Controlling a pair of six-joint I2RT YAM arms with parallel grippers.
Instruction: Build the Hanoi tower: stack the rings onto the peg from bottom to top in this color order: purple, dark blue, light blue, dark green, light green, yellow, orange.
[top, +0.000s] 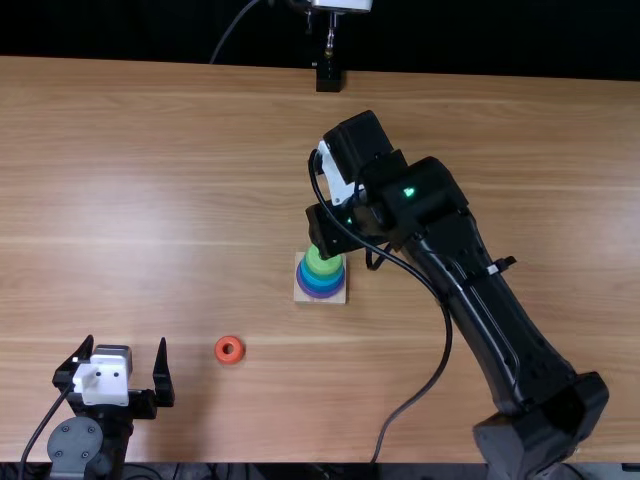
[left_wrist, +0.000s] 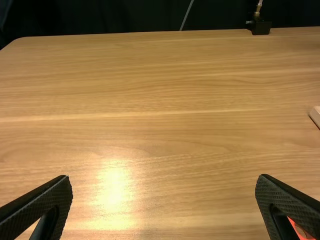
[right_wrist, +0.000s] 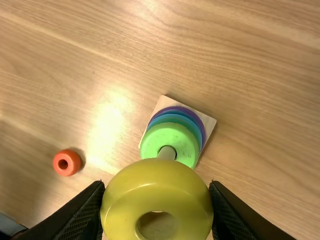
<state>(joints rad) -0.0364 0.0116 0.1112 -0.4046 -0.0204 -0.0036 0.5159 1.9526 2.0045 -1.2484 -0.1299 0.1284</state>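
Observation:
My right gripper (top: 325, 235) is over the peg's stack in the top view. In the right wrist view the right gripper (right_wrist: 157, 200) is shut on the yellow ring (right_wrist: 157, 192), which hangs in front of the peg (right_wrist: 166, 153). On the wooden base (top: 334, 298) the stack shows a light green ring (top: 323, 262) uppermost, with blue rings and a purple ring (top: 322, 293) below. The orange ring (top: 229, 349) lies apart on the table. At the lower left, the left gripper (top: 120, 375) stands open and holds nothing; its fingers are wide apart in the left wrist view (left_wrist: 165, 207).
The brown table (top: 130, 200) carries the base near its middle. My right arm crosses the right half of the table, a loose cable hanging beside it. A black mount (top: 328, 76) stands at the far edge.

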